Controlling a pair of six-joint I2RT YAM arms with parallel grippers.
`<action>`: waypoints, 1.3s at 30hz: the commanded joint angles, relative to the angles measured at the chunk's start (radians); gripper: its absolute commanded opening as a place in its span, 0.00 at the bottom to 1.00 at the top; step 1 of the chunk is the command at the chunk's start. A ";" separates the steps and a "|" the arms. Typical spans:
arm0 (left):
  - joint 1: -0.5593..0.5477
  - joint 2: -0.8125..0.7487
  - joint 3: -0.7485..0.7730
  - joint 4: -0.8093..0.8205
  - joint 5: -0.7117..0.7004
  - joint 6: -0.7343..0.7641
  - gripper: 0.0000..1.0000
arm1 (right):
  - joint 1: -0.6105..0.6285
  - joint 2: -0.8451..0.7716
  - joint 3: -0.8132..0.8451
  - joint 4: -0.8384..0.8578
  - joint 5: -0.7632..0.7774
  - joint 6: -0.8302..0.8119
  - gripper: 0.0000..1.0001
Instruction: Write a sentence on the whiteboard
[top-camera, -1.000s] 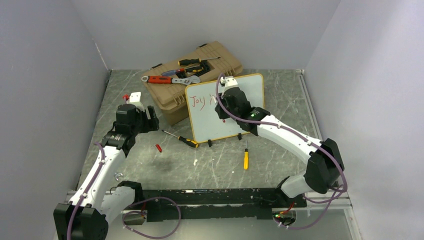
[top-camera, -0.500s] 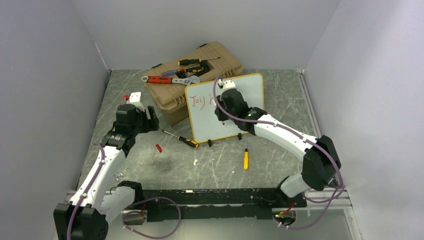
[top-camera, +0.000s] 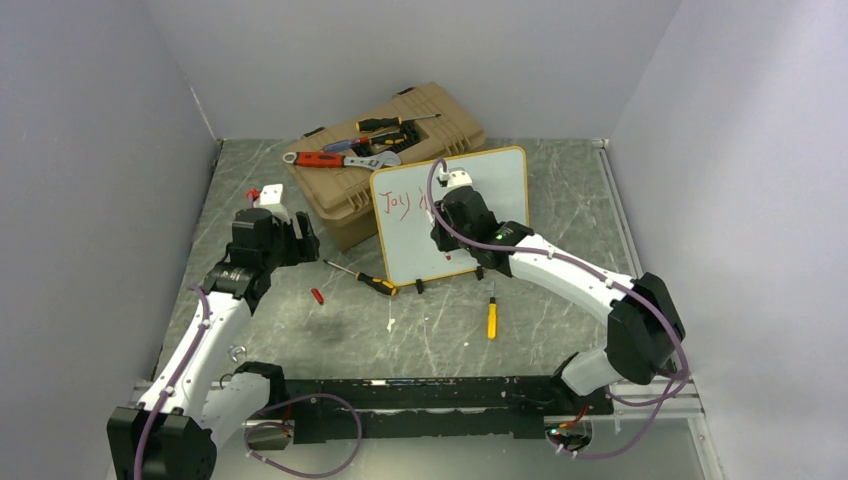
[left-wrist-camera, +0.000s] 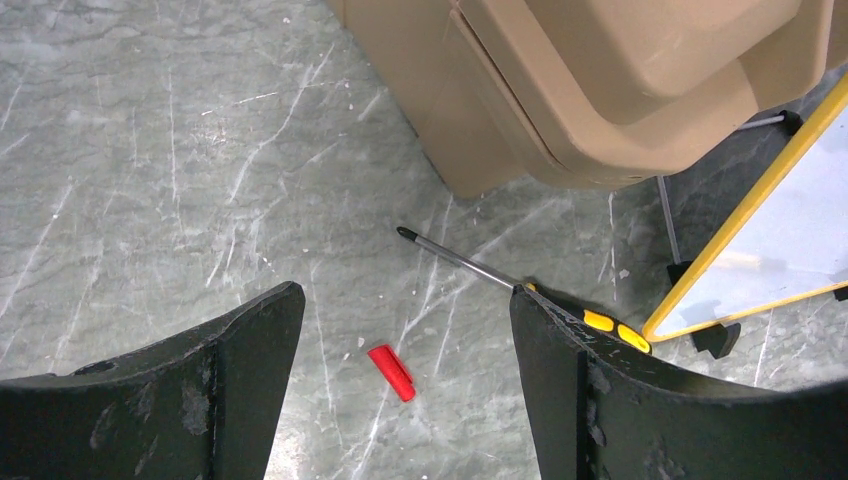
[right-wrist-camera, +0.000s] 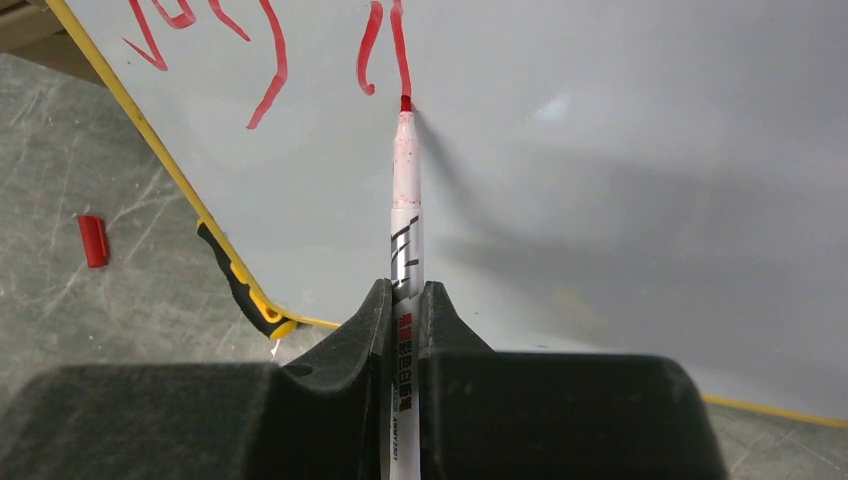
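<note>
The whiteboard (top-camera: 505, 180) stands on two black clip feet, leaning by the tan toolbox (top-camera: 420, 115). The sentence (top-camera: 396, 203) reads "Joy" in red, plus fresh strokes beside it. In the right wrist view the strokes (right-wrist-camera: 385, 45) end at the marker tip. My right gripper (right-wrist-camera: 403, 295) is shut on a white marker (right-wrist-camera: 405, 200) with a red tip touching the board (right-wrist-camera: 620, 150). My left gripper (left-wrist-camera: 400, 300) is open and empty above the table, over a red marker cap (left-wrist-camera: 391, 372). The board's edge (left-wrist-camera: 745, 245) shows at the right of that view.
The toolbox lid holds a red-handled wrench (top-camera: 335, 158) and screwdrivers (top-camera: 385, 125). A black-and-yellow screwdriver (top-camera: 365, 278) lies left of the board's foot. A yellow screwdriver (top-camera: 491, 315) lies in front. The red cap (top-camera: 317, 296) lies on the grey table.
My right gripper has moved down the board with the marker, drawing a red stroke after "Joy". The left arm has not moved.
</note>
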 joint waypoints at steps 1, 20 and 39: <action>-0.005 -0.025 -0.007 0.032 0.019 0.006 0.81 | -0.001 -0.018 0.012 0.003 0.015 0.001 0.00; -0.006 -0.032 -0.007 0.029 0.009 0.010 0.81 | -0.002 0.023 0.091 0.045 0.080 -0.053 0.00; -0.006 -0.025 -0.007 0.030 0.008 0.008 0.81 | -0.019 0.014 0.078 0.018 0.132 -0.023 0.00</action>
